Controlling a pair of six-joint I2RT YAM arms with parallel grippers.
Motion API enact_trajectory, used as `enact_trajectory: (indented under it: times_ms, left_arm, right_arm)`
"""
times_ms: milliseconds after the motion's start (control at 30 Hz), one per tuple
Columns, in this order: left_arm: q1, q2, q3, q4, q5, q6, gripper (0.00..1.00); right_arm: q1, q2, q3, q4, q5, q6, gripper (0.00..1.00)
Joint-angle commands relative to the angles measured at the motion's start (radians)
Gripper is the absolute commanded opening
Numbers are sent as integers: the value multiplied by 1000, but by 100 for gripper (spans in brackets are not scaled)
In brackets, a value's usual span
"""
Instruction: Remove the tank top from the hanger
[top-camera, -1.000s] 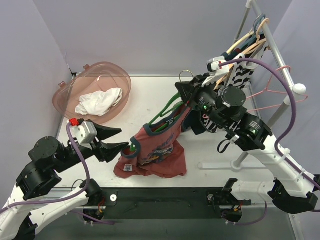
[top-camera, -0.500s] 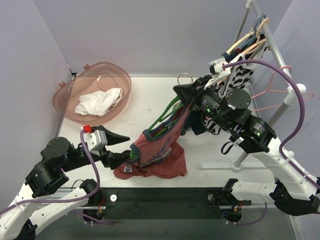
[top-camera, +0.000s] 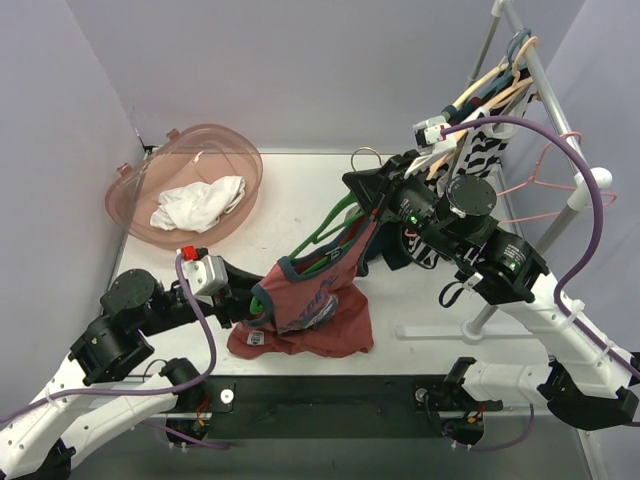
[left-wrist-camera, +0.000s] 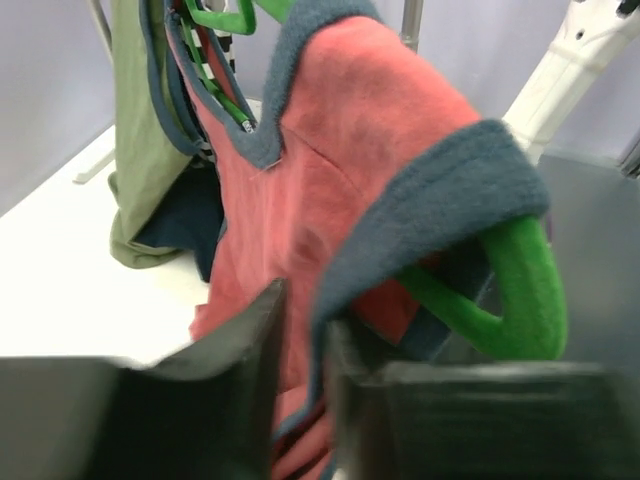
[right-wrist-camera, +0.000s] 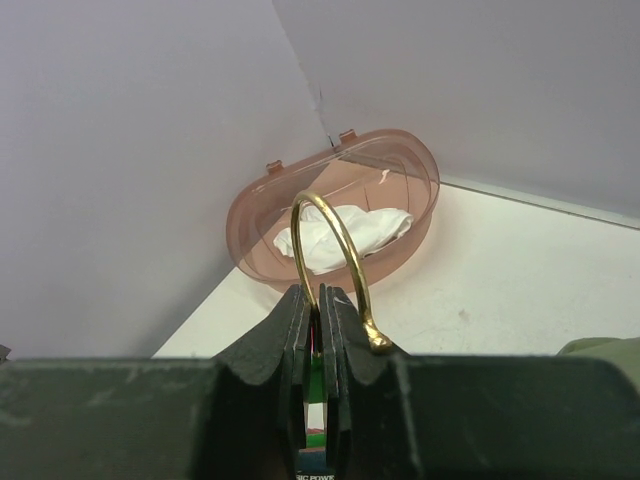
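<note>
Now — L gripper on tank top

Plain lilac walls left and far, white worktop, dark strip along near edge, white garment rail far right

White table, pink tub far left (white cloth inside), tank top hem resting near front

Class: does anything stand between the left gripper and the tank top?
Nothing visible does. The left gripper is closed on the tank top at its blue-trimmed edge. The green hanger sits just beside it, inside the strap.
</note>
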Motion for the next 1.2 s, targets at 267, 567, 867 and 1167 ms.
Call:
enact_trajectory:
  times_ms: [267,567,867,1167]
  left_arm:
    - [5,-169,-16,61,-203,-50,0]
    - [5,-273,-5,-53,-388,-67,0]
    - [-1,-318,-9,-88,-608,-105,0]
    - [-1,-305,-91,-62,-618,-163,0]
  right_arm:
    - [-33,-30,-67,92,155,-56,0]
    - [-54,-4,-6,90,239,-55,0]
    - [-54,31,82,91,246,-66,0]
    - [-50,83,174,113,207,-21,0]
